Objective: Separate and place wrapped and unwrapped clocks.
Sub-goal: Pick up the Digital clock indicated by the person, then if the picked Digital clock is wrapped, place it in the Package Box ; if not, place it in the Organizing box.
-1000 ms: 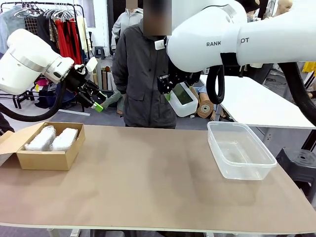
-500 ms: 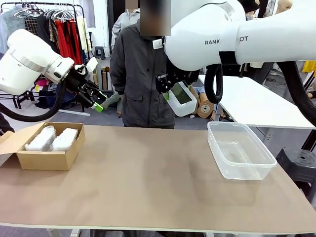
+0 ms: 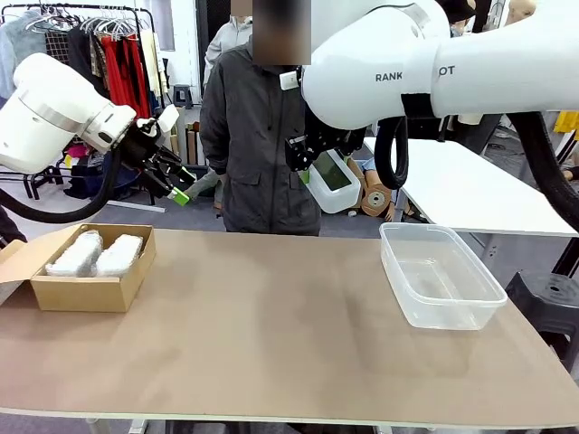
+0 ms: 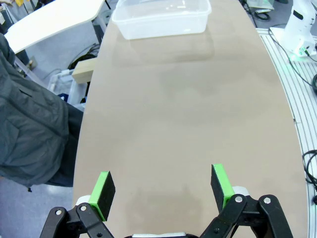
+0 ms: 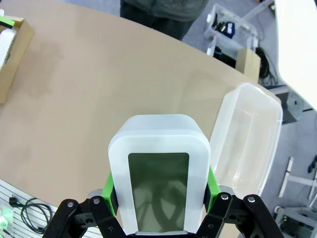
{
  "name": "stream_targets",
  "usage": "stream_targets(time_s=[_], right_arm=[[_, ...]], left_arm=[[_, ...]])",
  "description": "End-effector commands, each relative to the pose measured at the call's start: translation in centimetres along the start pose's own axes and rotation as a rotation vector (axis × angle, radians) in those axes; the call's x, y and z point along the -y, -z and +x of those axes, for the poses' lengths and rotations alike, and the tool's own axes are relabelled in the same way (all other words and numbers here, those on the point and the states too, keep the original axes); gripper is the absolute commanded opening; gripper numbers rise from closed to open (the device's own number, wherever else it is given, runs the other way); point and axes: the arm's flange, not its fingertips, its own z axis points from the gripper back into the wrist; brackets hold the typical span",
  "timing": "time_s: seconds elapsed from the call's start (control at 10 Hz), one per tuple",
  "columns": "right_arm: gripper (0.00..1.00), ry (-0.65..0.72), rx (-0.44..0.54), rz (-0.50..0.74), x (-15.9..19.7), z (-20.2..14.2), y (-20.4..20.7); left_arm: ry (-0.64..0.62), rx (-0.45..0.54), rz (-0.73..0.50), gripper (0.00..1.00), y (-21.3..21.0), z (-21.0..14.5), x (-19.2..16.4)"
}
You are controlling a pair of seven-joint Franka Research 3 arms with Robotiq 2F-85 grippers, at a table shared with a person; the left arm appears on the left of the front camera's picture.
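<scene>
Two wrapped clocks, whitish bubble-wrap bundles [image 3: 74, 255] [image 3: 118, 254], lie side by side in the open cardboard box [image 3: 86, 291] at the table's left. High over the far edge of the table my right gripper [image 3: 318, 167] [image 5: 161, 188] is shut on the unwrapped clock [image 3: 334, 181] [image 5: 159, 171]. It is white and rounded with a grey-green screen, and green pads press on both its sides. My left gripper [image 3: 176, 185] [image 4: 162, 187] hangs open and empty in the air above and behind the box.
A clear plastic container [image 3: 439, 276] [image 5: 245, 134] [image 4: 161, 17] stands empty at the table's right. A person in a dark grey jacket [image 3: 262, 136] [image 4: 29, 124] stands at the far edge. The brown tabletop [image 3: 271, 325] between box and container is bare.
My right arm with the unwrapped clock has barely moved. The left arm has stayed still.
</scene>
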Motion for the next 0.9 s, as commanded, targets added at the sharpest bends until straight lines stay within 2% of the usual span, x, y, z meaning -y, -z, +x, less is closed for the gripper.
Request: stream_targets(time_s=[0.0,0.8], right_arm=[[0.0,0.0,0.001,-0.003,0.22,0.33,-0.38],[0.0,0.0,0.001,-0.003,0.22,0.33,-0.38]], left_arm=[[0.009,-0.001,0.002,1.0,-0.12,0.01,0.13],[0.009,-0.001,0.002,1.0,-0.12,0.01,0.13]])
